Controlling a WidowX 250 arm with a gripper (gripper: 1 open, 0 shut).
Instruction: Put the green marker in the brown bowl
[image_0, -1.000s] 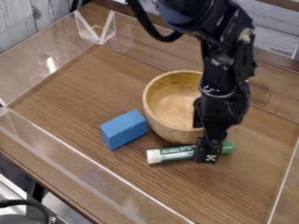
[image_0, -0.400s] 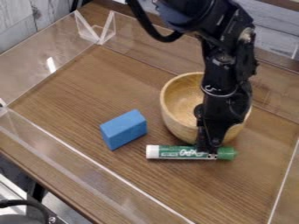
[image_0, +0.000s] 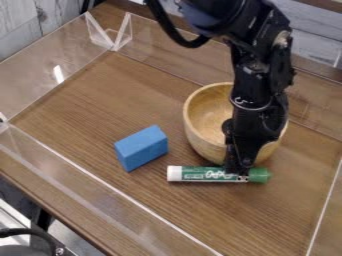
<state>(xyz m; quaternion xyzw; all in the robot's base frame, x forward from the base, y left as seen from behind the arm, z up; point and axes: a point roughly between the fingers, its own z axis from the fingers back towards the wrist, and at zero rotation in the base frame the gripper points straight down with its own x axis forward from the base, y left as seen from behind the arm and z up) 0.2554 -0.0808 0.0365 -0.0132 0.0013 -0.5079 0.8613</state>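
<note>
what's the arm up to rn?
The arm is working on the green marker, which lies on the table just in front of the brown bowl. Its gripper is right at the marker; whether it has a grip isn't clear. The marker isn't in the bowl yet.

Much of the bowl hidden behind the arm
The dark arm (image_0: 251, 75) covers the right side of the bowl (image_0: 207, 112) from where I stand, and the top edge cuts the arm off. Its fingers (image_0: 241, 165) blur into shadow above the marker (image_0: 218, 174); I can't tell whether they touch it. The lettering is too small to read.
</note>
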